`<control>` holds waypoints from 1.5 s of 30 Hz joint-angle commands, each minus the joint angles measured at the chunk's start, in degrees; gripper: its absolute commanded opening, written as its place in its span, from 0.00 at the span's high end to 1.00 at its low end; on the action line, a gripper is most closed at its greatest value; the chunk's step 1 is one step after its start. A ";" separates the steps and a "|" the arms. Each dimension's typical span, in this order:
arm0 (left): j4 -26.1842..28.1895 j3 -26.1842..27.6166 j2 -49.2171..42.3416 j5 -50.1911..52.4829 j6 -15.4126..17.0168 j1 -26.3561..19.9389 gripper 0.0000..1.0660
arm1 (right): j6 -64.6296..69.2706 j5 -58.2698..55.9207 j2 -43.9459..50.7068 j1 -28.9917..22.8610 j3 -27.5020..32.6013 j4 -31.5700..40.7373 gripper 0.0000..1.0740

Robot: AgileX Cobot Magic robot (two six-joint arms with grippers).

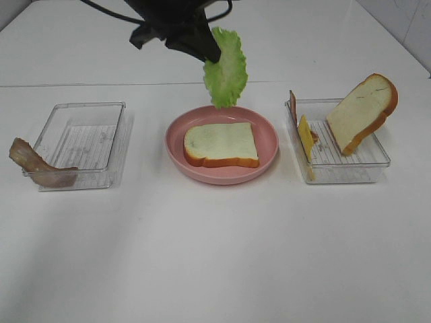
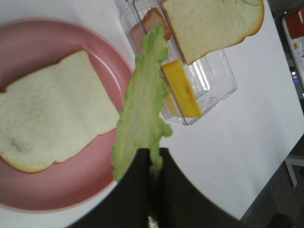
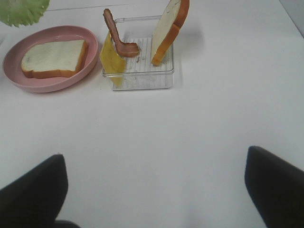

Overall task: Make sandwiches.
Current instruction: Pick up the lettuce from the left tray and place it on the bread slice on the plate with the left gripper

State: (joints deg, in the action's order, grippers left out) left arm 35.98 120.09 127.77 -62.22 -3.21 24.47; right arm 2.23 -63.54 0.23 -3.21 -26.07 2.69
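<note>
Left fingers (image 2: 135, 190) tight on lettuce leaf (image 2: 142, 109), seemingly above plated bread (image 1: 221, 143); right fingers (image 3: 33, 190) apart.

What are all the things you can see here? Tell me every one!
table: 1, white, under everything
plate: 1, pink, in the middle
trays: 2, clear, left tray and right tray on either side of the plate
bread slices: 2, white with orange-brown crust, one flat on the plate, one leaning in the right tray
lettuce leaf: 1, green, up in the air near the plate
bacon strips: 2, brown, one draped over the left tray's edge, one in the right tray
cheese slice: 1, yellow, on edge in the right tray
left tool: 1, black, shut on the lettuce leaf
right tool: 1, black, open, holding nothing
</note>
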 commanded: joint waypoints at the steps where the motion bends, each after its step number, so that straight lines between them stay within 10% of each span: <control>1: 1.43 0.06 1.78 1.66 -0.17 1.20 1.00 | -0.29 0.57 1.78 0.17 0.17 -0.23 0.13; 23: 3.09 0.06 11.92 8.82 -1.89 2.81 1.00 | -0.29 0.57 1.78 0.17 0.17 -0.23 0.13; 32: -10.26 0.06 11.92 7.45 10.03 2.81 1.00 | -0.29 0.57 1.78 0.17 0.17 -0.23 0.13; 45: -11.17 0.06 11.92 5.44 11.69 2.86 0.98 | -0.29 0.57 1.78 0.17 0.17 -0.23 0.13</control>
State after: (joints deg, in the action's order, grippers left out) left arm 25.27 120.09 139.69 -55.86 7.68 27.10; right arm 2.23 -63.54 0.23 -3.21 -26.07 2.69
